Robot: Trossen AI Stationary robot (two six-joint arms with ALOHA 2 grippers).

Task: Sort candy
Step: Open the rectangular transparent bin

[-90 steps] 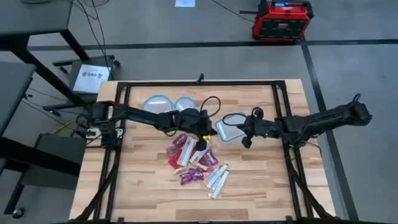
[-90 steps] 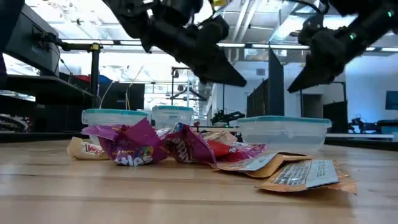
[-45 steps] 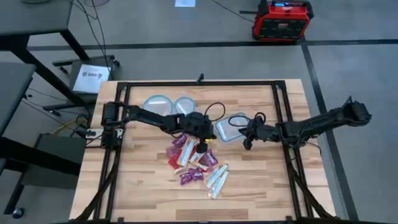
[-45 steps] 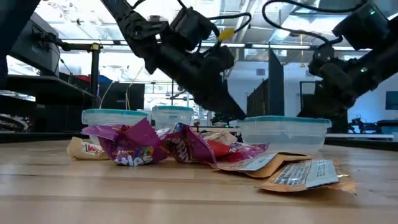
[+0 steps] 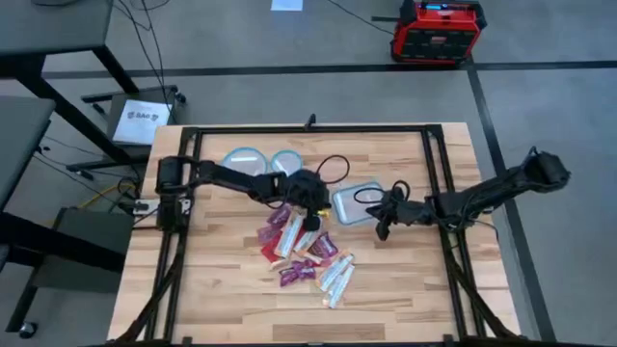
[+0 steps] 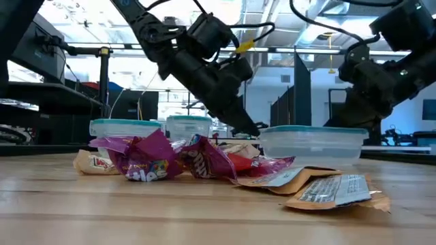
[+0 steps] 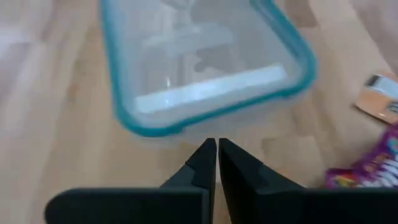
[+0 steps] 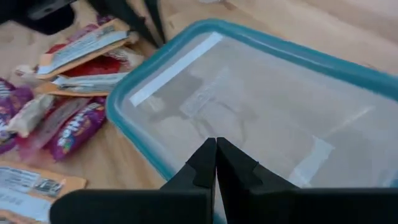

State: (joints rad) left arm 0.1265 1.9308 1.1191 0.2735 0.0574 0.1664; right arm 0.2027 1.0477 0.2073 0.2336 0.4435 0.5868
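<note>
— Where do things stand?

— The wooden table [image 5: 405,289] carries a rectangular clear container [image 5: 359,202] between my two arms, and the candy [image 5: 304,251] lies heaped just beside it, unsorted. My left gripper [image 7: 216,163] hangs at its near rim, my right gripper [image 8: 216,163] over its other side; both are clenched with nothing in them.

— Advice?

— Spread the fingers before dropping on one wrapper. Since a second ago both arms have sunk lower and drawn closer to the container.

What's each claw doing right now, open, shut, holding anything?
Left claw: shut, empty, by the rectangular container.
Right claw: shut, empty, at the same container's rim.
</note>
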